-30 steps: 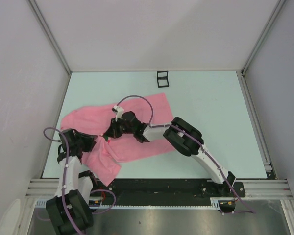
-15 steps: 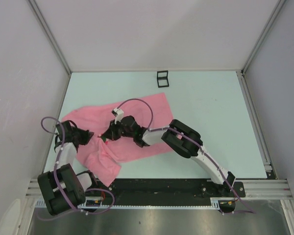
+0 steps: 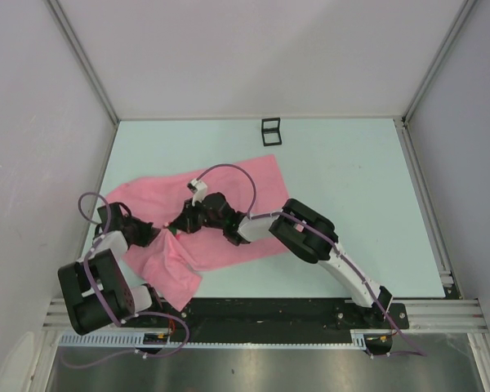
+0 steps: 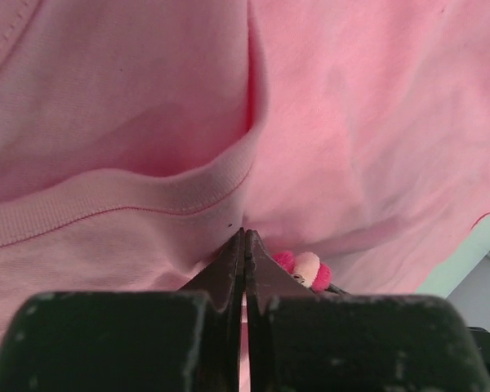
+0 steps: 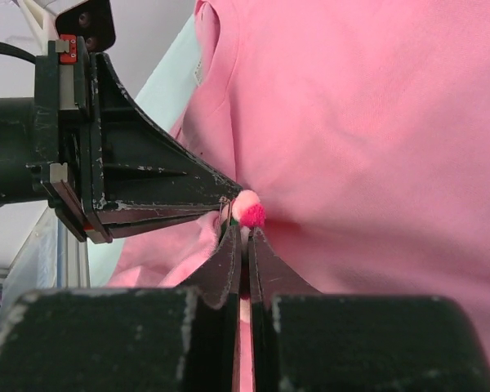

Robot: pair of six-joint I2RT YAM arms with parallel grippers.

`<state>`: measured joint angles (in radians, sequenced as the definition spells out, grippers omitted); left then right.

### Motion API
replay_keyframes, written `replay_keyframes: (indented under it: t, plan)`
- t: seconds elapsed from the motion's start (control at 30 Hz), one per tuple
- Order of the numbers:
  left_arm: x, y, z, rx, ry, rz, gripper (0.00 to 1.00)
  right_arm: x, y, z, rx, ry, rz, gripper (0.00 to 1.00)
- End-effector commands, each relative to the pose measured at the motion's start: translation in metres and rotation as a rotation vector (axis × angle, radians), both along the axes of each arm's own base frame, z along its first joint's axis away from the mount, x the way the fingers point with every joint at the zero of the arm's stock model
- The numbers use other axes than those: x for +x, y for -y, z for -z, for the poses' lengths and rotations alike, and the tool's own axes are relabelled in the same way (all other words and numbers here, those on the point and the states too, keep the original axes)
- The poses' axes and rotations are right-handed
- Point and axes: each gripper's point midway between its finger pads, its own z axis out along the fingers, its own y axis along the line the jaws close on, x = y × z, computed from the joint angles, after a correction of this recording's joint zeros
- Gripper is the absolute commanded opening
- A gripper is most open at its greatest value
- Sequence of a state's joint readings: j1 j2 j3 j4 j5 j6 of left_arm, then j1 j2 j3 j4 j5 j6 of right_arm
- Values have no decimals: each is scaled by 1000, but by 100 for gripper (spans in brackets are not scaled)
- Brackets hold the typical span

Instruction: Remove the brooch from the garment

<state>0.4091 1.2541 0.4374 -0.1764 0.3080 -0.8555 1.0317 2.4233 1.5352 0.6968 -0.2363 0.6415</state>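
The pink garment (image 3: 238, 186) lies spread across the table's left and middle, rumpled at its near end. The brooch (image 5: 250, 211), a tiny pink and red puff on a metal pin, sits on the cloth between the two grippers. My right gripper (image 5: 243, 230) is shut on the brooch from the right. My left gripper (image 4: 245, 233) is shut on a fold of the garment by its ribbed hem, with the brooch (image 4: 306, 268) just to its right. In the right wrist view the left fingers (image 5: 163, 184) meet the cloth right beside the brooch. From above, both grippers (image 3: 167, 233) meet tip to tip and partly hide the brooch.
A small black square frame (image 3: 270, 131) stands at the table's far edge. Grey walls enclose the table (image 3: 351, 180) on three sides. The left arm's elbow (image 3: 94, 286) hangs over the near left corner, and a metal rail (image 3: 269, 314) runs along the front.
My left gripper has closed on the cloth beside the brooch, and the left arm's elbow has swung away from the front and leftward. The right gripper stays shut on the brooch.
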Motion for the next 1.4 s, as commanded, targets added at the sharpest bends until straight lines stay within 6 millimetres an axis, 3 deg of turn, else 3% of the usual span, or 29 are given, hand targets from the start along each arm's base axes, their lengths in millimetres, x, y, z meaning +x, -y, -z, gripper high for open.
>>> replay_keyframes:
  t: [0.0, 0.27, 0.63, 0.67, 0.83, 1.0, 1.2, 1.23, 1.27, 1.37]
  plan:
    - [-12, 5, 4, 5, -8, 37, 0, 10, -4, -55, 116, 70, 29, 0]
    - [-29, 17, 13, -27, -28, 58, 0, 13, -14, -58, 134, 66, 36, 0]
    - [-11, 13, -10, 13, 65, 100, 1, -5, -18, -53, 126, -32, -78, 0]
    - [-12, 12, -7, 16, 57, 99, 1, -15, -19, -43, 91, -75, -144, 1]
    - [-14, 11, 2, 16, 37, 108, 0, -27, -11, -18, -39, -164, -225, 21]
    - [-19, 11, 12, 20, 12, 98, 0, -22, -5, -12, -115, -143, -286, 36]
    - [-20, 11, 12, 23, 13, 98, 0, -12, -6, -10, -139, -111, -328, 46]
    - [-20, 11, 11, 27, 16, 100, 0, -13, -4, 5, -173, -137, -331, 47]
    - [-20, 11, 11, 30, 16, 101, 0, -7, -9, -5, -156, -122, -346, 47]
    - [-21, 11, 11, 30, 16, 102, 0, -5, -12, 3, -163, -134, -366, 47]
